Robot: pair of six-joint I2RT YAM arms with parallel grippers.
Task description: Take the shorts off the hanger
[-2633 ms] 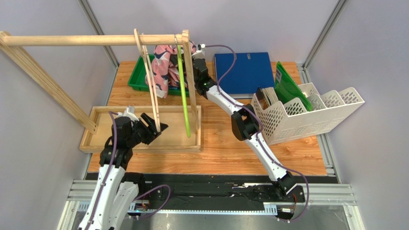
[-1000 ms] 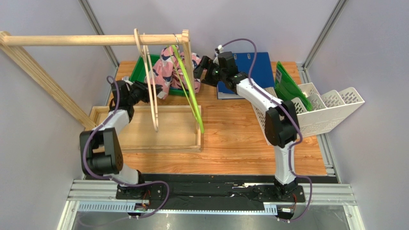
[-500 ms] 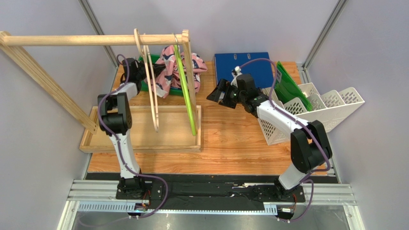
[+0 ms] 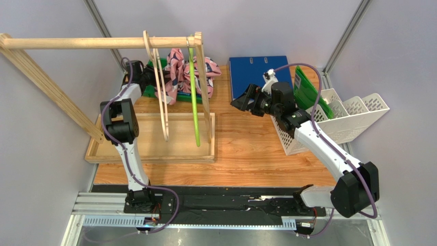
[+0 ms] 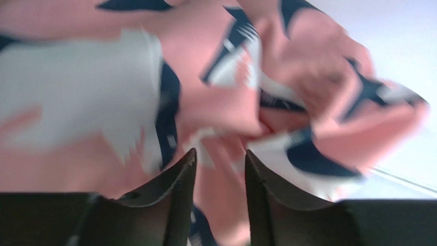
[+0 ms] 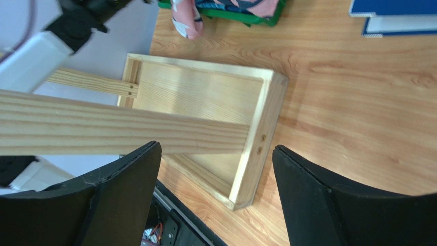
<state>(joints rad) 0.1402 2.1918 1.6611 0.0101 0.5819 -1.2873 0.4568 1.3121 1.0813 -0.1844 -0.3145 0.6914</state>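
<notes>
- Top external: high, from the near edge, overlooks the whole tabletop (image 4: pixel 256 148).
- Left wrist: very close to the pink shorts (image 5: pixel 205 102).
- Right wrist: looks down on the wooden tray (image 6: pixel 264 128), shared with top.

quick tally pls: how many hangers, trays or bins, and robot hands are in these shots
hangers: 2 (pale wooden hanger, bright green plastic hanger)
trays or bins: 3 (shallow wooden tray, green plastic bin, white perforated bin)
robot hands: 2 (left hand, right hand)
total: 7
</notes>
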